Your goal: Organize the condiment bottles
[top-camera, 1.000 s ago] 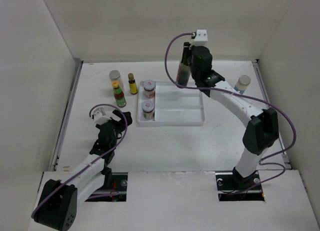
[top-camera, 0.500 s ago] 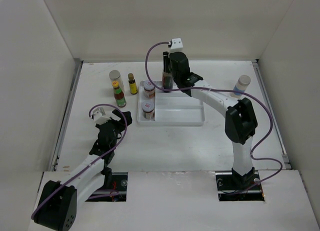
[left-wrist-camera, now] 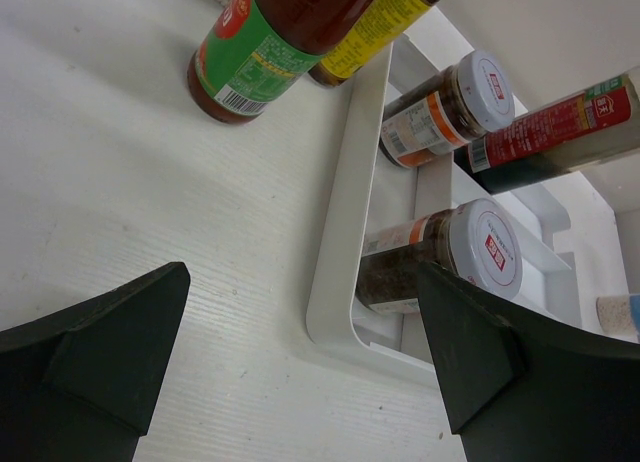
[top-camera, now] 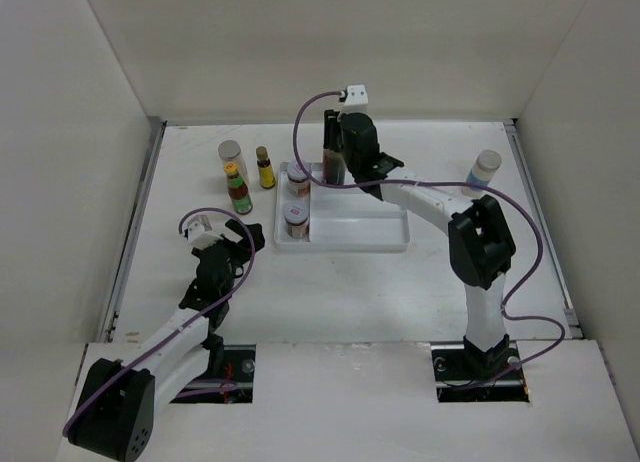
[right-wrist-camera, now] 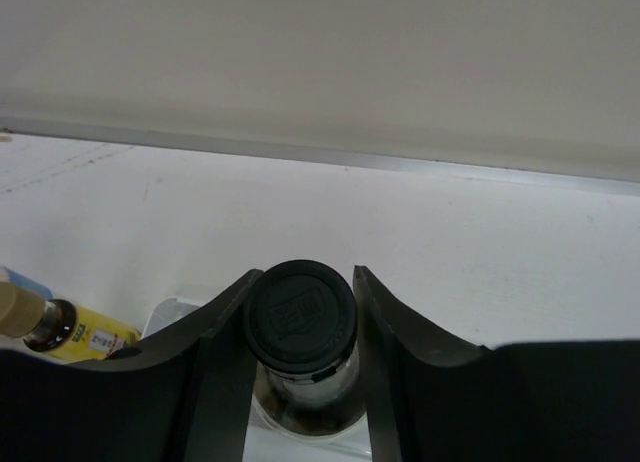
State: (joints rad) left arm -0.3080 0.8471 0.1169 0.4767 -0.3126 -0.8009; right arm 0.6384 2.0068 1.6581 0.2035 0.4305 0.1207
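My right gripper [top-camera: 338, 142] is shut on the black cap [right-wrist-camera: 300, 307] of the tall dark-liquid bottle [top-camera: 334, 160]. It holds the bottle upright over the back left of the white divided tray [top-camera: 385, 244]. I cannot tell whether the bottle's base touches the tray. Two white-lidded jars [top-camera: 298, 177] [top-camera: 295, 219] stand in the tray's left compartment. The silver-lidded jar [top-camera: 231, 154], the yellow-capped brown bottle [top-camera: 264, 167] and the red sauce bottle [top-camera: 238, 190] stand left of the tray. The white-capped blue-label bottle [top-camera: 485, 167] stands at the far right. My left gripper [top-camera: 235, 237] is open and empty, near the tray's front left corner [left-wrist-camera: 345, 312].
White walls enclose the table on the left, back and right. The tray's middle and right compartments [top-camera: 370, 207] hold nothing. The left wrist view shows the sauce bottle [left-wrist-camera: 250, 52] and both jars [left-wrist-camera: 450, 107] [left-wrist-camera: 450, 257] close ahead.
My right gripper has carried the tall dark bottle left, from above the tray's back middle to beside the far white-lidded jar. It barely moved in the last half second. The left arm stayed still.
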